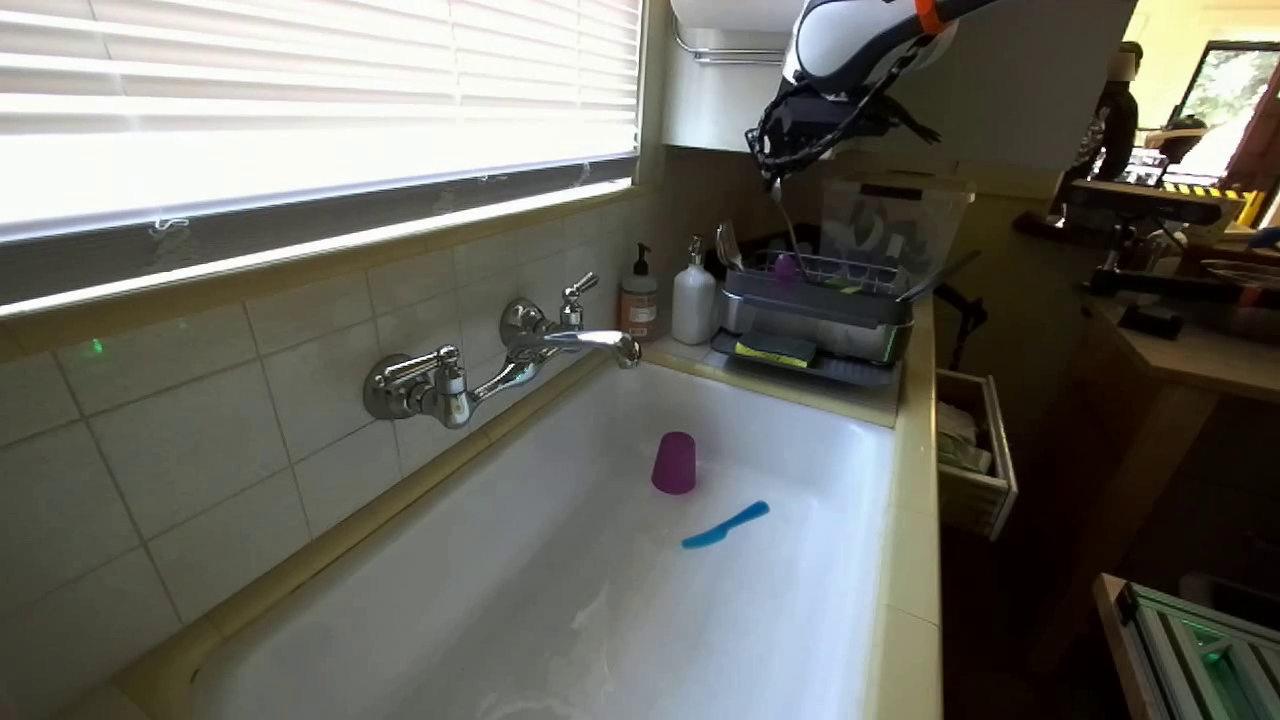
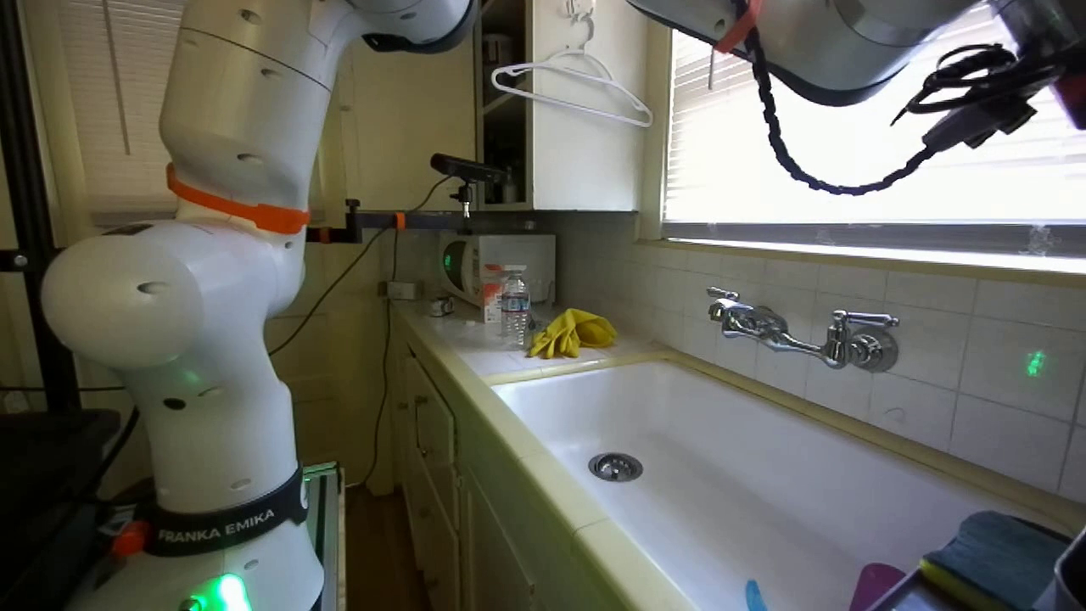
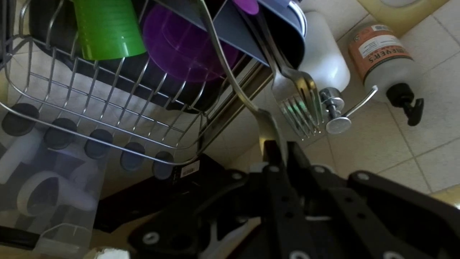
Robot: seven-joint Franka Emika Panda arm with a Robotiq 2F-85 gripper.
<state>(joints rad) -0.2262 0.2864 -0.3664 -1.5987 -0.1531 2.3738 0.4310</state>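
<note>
A: How is the black two-fingered gripper (image 3: pixel 282 149) set, and is anything held by it?

B: It is seen at the lower middle of the wrist view, with its jaws brought together on the broad end of a long silver metal utensil (image 3: pixel 264 124). Little more than the utensil's own thickness seems to be left between them. Whether a spoon or a fork is held cannot be told, since that end is partly covered.

A: Where is the utensil placed?

B: Right of centre in the upper part of an exterior view, it is shown slanting down from the gripper towards the grey dish rack with metal wires (image 1: pixel 815 303). Whether the rack is touched cannot be made out.

A: Why might it be gripped there?

B: Broad ends seem to be set uppermost here, where they are easily reached: silver forks (image 3: pixel 278 88) are stood tines outward in the blue-grey plastic utensil holder (image 3: pixel 237 34) at the top of the wrist view.

A: What else is contained?

B: In the rack, at the wrist view's upper left, a green plastic cup (image 3: pixel 107 28) and a translucent purple round vessel (image 3: pixel 161 43) are held, presumably to drain. In the white sink (image 1: pixel 450 640), a tapered purple cup (image 1: pixel 675 463) and a blue plastic knife (image 1: pixel 728 526) are seen at the lower middle of an exterior view.
</note>
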